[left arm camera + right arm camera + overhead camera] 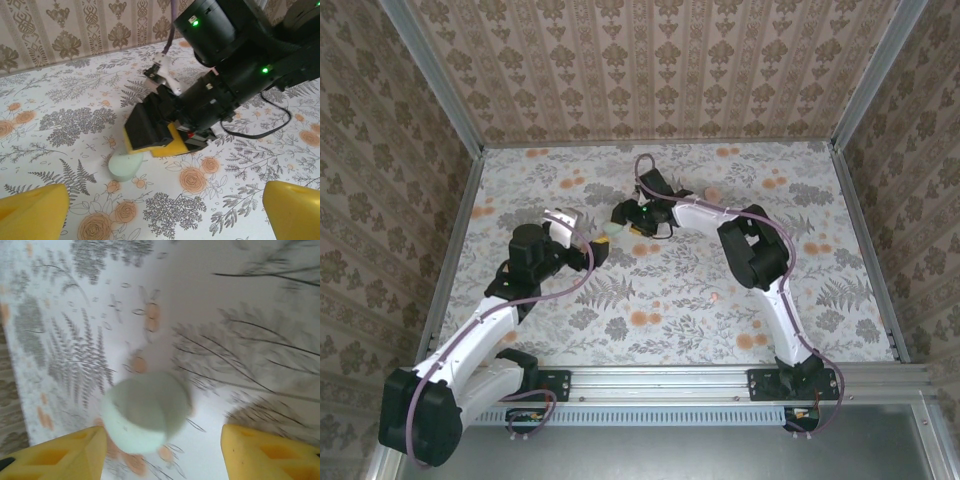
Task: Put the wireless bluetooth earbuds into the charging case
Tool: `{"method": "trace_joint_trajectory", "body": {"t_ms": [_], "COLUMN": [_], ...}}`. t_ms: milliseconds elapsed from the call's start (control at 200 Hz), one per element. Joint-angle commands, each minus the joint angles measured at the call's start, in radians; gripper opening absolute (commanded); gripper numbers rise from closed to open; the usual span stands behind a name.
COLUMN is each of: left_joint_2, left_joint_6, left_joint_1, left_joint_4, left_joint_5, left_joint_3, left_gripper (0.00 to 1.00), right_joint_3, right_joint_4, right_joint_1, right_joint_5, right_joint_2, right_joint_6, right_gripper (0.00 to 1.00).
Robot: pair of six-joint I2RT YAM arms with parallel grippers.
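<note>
- The left fingers (32, 210) stand wide apart and hold nothing; their yellow tips sit in the two lower corners of the left wrist view
- The mint charging case (126, 166), rounded and closed, lies on the flowered worktop (60, 125) left of centre in that view, right at the tips of the right fingers (170, 145)
- In the blurred right wrist view the case sits low in the middle between the yellow right fingers, which are apart; bare worktop shows beside the right tip, and it is unclear whether the left tip touches the case
- From above, a tiny pale pink earbud (717, 296) lies right of centre, well apart from the case
</note>
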Motion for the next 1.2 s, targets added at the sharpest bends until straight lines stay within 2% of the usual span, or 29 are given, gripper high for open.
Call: {"method": "trace_joint_trajectory", "body": {"t_ms": [0, 170, 305, 435, 555, 785, 965, 1195], "left_joint_2": [-0.009, -0.004, 0.058, 0.1, 0.116, 0.151, 0.135, 0.124], "left_joint_6": [-0.015, -0.03, -0.031, -0.024, -0.019, -0.023, -0.013, 0.007], "left_joint_1": [0.006, 0.007, 0.01, 0.009, 0.009, 0.007, 0.007, 0.007], "left_joint_4": [0.016, 0.009, -0.067, -0.07, -0.03, -0.033, -0.034, -0.043], "left_joint_5": [0.022, 0.025, 0.056, 0.067, 0.097, 0.146, 0.124, 0.127], "left_joint_3": [-0.006, 0.001, 0.064, 0.102, 0.104, 0.107, 0.095, 0.089], "left_gripper": [1.0, 1.0, 1.0, 1.0, 1.0, 1.0, 1.0, 1.0], "right_joint_3": [-0.022, -0.056, -0.022, 0.023, 0.057, 0.18, 0.355, 0.432], "right_joint_4": [-0.172, -0.282, -0.438, -0.534, -0.567, -0.613, -0.729, -0.758], "right_joint_1": [-0.013, -0.058, -0.151, -0.245, -0.283, -0.29, -0.297, -0.307], "right_joint_5": [0.131, 0.228, 0.295, 0.359, 0.422, 0.492, 0.516, 0.542], "right_joint_2": [-0.115, -0.25, -0.269, -0.225, -0.194, -0.091, 0.041, 0.108], "right_joint_6": [-0.095, -0.237, -0.361, -0.448, -0.513, -0.604, -0.623, -0.635], "right_gripper": [0.63, 0.63, 0.64, 0.65, 0.67, 0.71, 0.73, 0.73]}}
